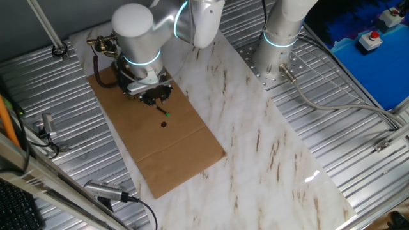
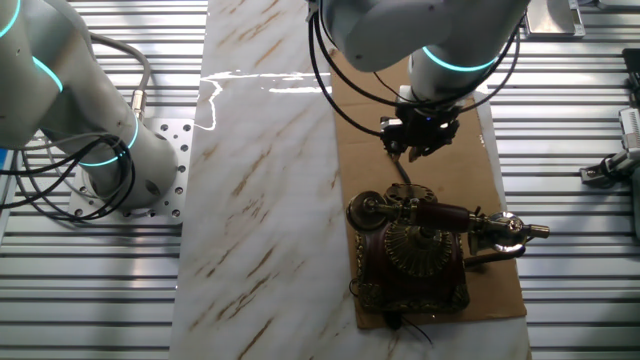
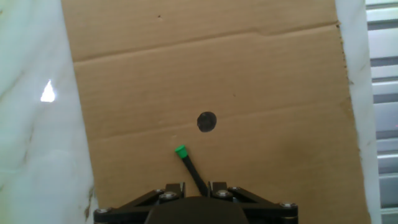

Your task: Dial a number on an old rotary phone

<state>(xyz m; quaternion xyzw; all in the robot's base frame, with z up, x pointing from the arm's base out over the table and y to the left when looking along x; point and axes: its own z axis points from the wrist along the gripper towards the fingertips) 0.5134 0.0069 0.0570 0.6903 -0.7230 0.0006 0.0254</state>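
Note:
The old rotary phone [image 2: 415, 250], dark red-brown with gold trim and a round gold dial, stands on a cardboard sheet [image 2: 365, 130]. In one fixed view the arm hides most of it, and only a brass handset end [image 1: 102, 43] shows. My gripper [image 2: 420, 138] hovers over the cardboard just beyond the phone, shut on a thin black stick [image 3: 193, 171]. In the hand view the stick juts out from between the fingers of the gripper [image 3: 196, 185] to its green tip [image 3: 180, 150]. The tip [image 1: 165, 114] points at bare cardboard, away from the dial.
A small black dot [image 3: 206, 121] marks the cardboard sheet [image 3: 249, 74] just past the stick's tip. The cardboard lies on a marble-patterned top [image 1: 268, 147]. A second arm's base [image 1: 278, 45] stands at the table's edge, with ribbed metal around it.

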